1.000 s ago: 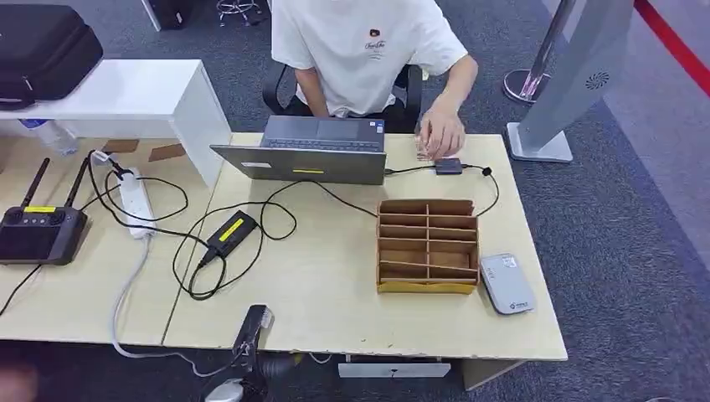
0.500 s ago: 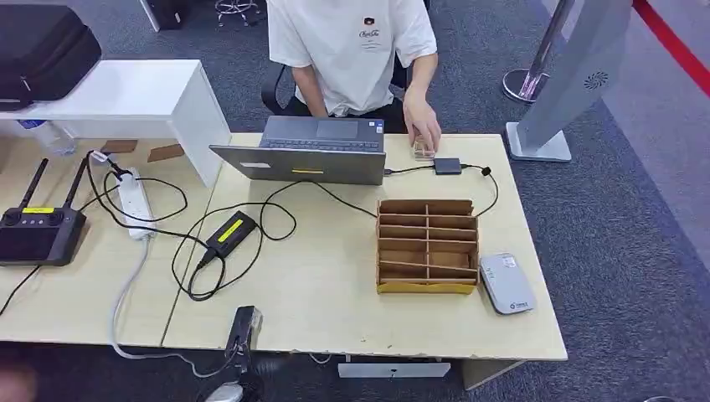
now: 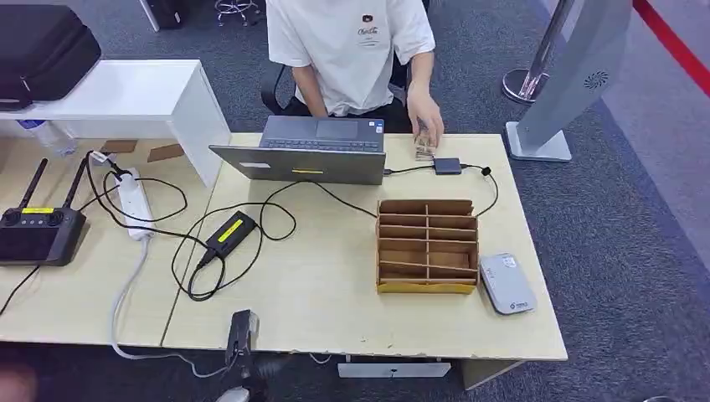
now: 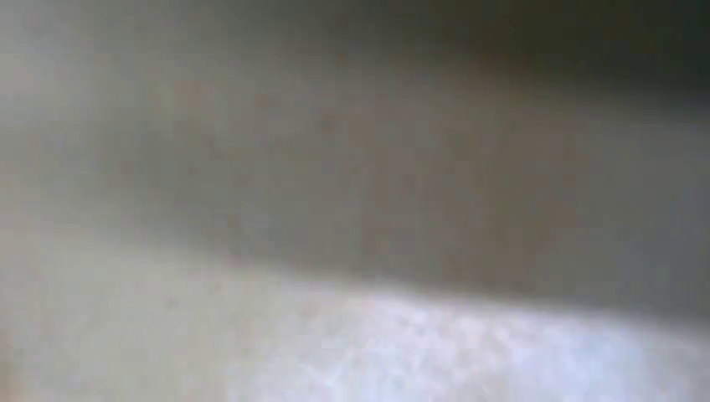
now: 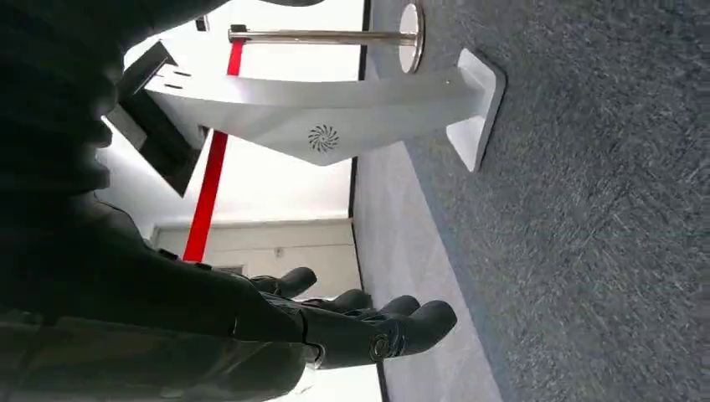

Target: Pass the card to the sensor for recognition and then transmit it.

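Note:
The grey-white card sensor lies flat near the table's front right corner, beside a cardboard divider box. At the far edge a person's hand hovers over a small pale stack, perhaps cards, next to a little black device on a cable. My left hand is a dark shape poking up just below the table's front edge; how its fingers lie is unclear, and the left wrist view is a grey blur. My right hand hangs beside my body over the carpet, its fingers loosely extended and holding nothing.
A laptop stands at the far edge before the seated person. A power brick, looped cables and a power strip lie left of centre. A black controller sits far left. A grey kiosk stand rises right of the table.
My left hand has shifted slightly at the table's front edge. The person's hand has drawn back from the black device towards the laptop's corner, uncovering the pale stack.

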Robot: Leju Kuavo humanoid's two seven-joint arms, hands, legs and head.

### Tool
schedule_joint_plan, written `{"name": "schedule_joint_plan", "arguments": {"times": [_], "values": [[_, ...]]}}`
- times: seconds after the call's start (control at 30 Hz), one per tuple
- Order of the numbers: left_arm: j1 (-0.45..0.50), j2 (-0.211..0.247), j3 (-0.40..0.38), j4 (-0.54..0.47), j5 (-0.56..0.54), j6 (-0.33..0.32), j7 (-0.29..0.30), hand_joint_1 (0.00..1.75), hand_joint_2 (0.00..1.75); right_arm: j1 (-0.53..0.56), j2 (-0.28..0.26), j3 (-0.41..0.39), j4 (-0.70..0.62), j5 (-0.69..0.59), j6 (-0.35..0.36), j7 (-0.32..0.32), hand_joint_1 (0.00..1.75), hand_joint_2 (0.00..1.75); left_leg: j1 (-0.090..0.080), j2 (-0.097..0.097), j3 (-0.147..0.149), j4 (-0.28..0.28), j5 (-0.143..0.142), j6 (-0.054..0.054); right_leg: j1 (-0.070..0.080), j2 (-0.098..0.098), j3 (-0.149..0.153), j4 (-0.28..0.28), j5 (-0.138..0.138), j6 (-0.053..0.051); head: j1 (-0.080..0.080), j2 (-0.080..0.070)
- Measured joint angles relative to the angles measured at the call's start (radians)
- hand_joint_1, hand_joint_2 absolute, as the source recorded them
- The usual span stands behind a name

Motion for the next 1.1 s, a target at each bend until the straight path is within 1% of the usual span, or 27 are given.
{"name": "schedule_joint_plan", "arguments": {"times": [0.27,0.4,0.57,0.93,0.97,1.0,1.03,1.07,1.1], "values": [[0.002,-0.008,0.002,-0.003,0.014,0.026,-0.020,0.00,1.75,0.000,0.016,-0.009,0.000,0.007,0.000,0.000,0.00,1.75,0.000,0.000,0.000,0.000,0.000,0.000,0.000,0.000,0.000,0.000,0.000,0.000,0.000,0.000],[0.003,-0.016,0.014,-0.003,0.029,0.052,-0.047,0.00,1.75,0.000,0.024,-0.019,0.000,0.015,0.000,0.000,0.00,1.75,0.000,0.000,0.000,0.000,0.000,0.000,0.000,0.000,0.000,0.000,0.000,0.000,0.000,0.000],[0.012,-0.027,0.031,-0.003,0.046,0.064,-0.071,0.00,1.75,0.000,0.034,-0.024,0.000,0.024,0.000,0.000,0.00,1.75,0.000,0.000,0.000,0.000,0.000,0.000,0.000,0.000,0.000,0.000,0.000,0.000,0.000,0.000],[0.020,-0.036,0.051,-0.006,0.060,0.069,-0.080,0.00,1.75,0.000,0.046,-0.037,0.000,0.028,0.004,0.000,0.00,1.75,0.000,0.000,0.000,0.000,-0.001,0.001,0.000,0.000,0.000,0.000,-0.001,0.000,0.000,0.000],[0.023,-0.035,0.051,-0.006,0.051,0.059,-0.081,0.00,1.75,0.000,0.048,-0.041,0.000,0.022,0.008,0.000,0.00,1.75,0.000,0.001,-0.002,0.000,-0.003,0.001,0.000,0.000,0.001,0.000,-0.002,0.000,0.000,0.000],[0.048,-0.014,0.047,0.003,0.008,0.012,-0.100,0.00,1.75,0.001,0.050,-0.051,0.000,-0.003,0.021,0.000,0.00,1.75,0.000,0.001,0.000,-0.001,-0.004,0.000,0.000,0.001,0.001,0.000,-0.003,-0.001,0.001,0.000],[0.075,0.018,0.027,0.040,-0.052,-0.095,-0.163,0.00,1.75,0.005,0.054,-0.068,0.000,-0.036,0.031,0.000,0.00,1.75,0.000,0.004,0.005,-0.001,-0.007,-0.001,0.000,0.004,0.005,0.000,-0.006,-0.001,0.001,0.000],[0.103,0.054,0.007,0.090,-0.089,-0.193,-0.244,0.00,1.75,0.011,0.058,-0.084,0.001,-0.051,0.035,-0.003,0.00,1.75,0.001,0.007,0.011,-0.001,-0.011,-0.004,0.001,0.006,0.009,0.000,-0.009,-0.005,0.002,0.000],[0.135,0.091,-0.012,0.152,-0.103,-0.267,-0.333,0.00,1.75,0.020,0.063,-0.103,0.001,-0.063,0.037,-0.003,0.00,1.75,0.001,0.012,0.018,-0.001,-0.015,-0.005,0.001,0.011,0.013,0.000,-0.011,-0.005,0.001,0.000]]}}
